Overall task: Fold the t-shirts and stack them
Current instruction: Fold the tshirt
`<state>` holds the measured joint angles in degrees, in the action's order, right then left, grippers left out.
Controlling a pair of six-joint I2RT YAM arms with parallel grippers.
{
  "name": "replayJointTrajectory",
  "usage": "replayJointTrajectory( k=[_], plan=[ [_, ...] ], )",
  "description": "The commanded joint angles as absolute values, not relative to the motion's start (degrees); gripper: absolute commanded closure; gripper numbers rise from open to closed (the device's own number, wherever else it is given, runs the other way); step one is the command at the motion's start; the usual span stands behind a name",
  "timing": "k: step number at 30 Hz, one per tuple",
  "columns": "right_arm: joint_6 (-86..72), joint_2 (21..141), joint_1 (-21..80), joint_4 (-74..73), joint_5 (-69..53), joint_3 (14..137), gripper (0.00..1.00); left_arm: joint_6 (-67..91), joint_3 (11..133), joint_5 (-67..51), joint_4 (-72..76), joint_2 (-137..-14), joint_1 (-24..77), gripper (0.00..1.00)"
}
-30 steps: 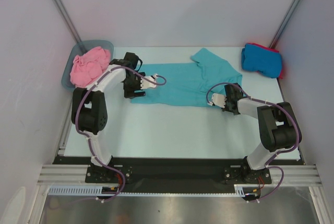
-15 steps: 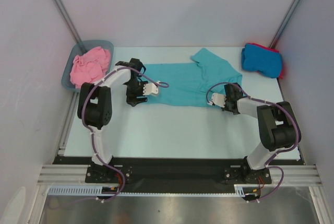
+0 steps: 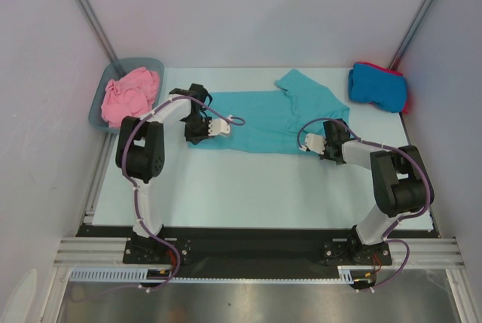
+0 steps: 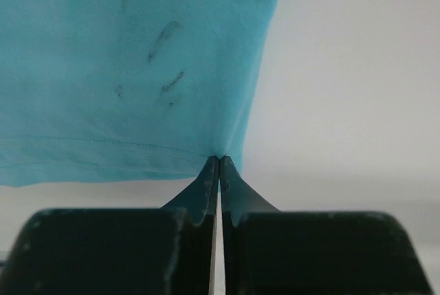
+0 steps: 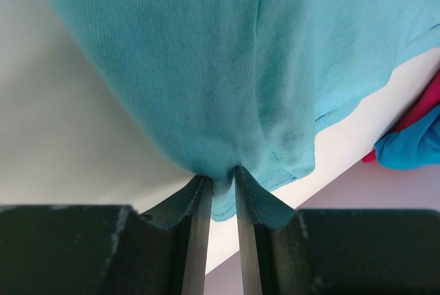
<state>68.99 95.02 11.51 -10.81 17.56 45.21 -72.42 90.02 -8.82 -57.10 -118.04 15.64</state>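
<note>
Teal cloth partly filled both wrist views. The teal t-shirt (image 3: pixel 256 116) lay flat on the worktop (image 3: pixel 248 187), its long axis running from the left pincer (image 4: pixel 218 164) across to the right pincer (image 5: pixel 220 179). The left pincer was clamped together on a hem corner, with the shirt spreading away ahead of its tips. The right pincer was closed on a bunched fold at the opposite near edge. Each arm held its own end, so a two-armed lift or fold looked likely next.

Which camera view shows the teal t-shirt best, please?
The top external view: the teal t-shirt lies spread whole there. The left wrist view shows only its hem corner, the right wrist view only a bunched edge.
</note>
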Motion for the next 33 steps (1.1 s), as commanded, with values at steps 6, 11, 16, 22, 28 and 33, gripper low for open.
replayJointTrajectory(
  k=[6, 11, 16, 22, 28, 33],
  plan=[
    [67.68, 96.59, 11.69, -12.83, 14.24, 45.26, 0.74, -73.74, 91.49, -9.05, -57.22, -118.39, 16.08, 1.0],
    [67.76, 96.77, 11.78, -12.48, 14.24, 45.35, 0.74, -74.27, 91.58, -8.17, -57.92, -118.48, 16.08, 1.0],
    [68.03, 97.03, 11.78, -12.22, 14.24, 45.44, 0.74, -74.53, 91.58, -8.61, -59.32, -118.21, 16.08, 1.0],
    [68.12, 97.38, 11.69, -12.39, 14.06, 45.7, 0.76, -72.86, 91.41, -8.44, -60.12, -118.83, 16.08, 0.99],
    [68.2, 97.56, 11.69, -12.57, 13.89, 45.53, 0.98, -72.86, 91.23, -8.18, -60.99, -118.3, 16.08, 1.0],
    [68.64, 97.47, 11.25, -12.74, 14.15, 45.7, 1.0, -74.26, 90.35, -7.3, -62.22, -117.51, 16.0, 1.0]
  ],
)
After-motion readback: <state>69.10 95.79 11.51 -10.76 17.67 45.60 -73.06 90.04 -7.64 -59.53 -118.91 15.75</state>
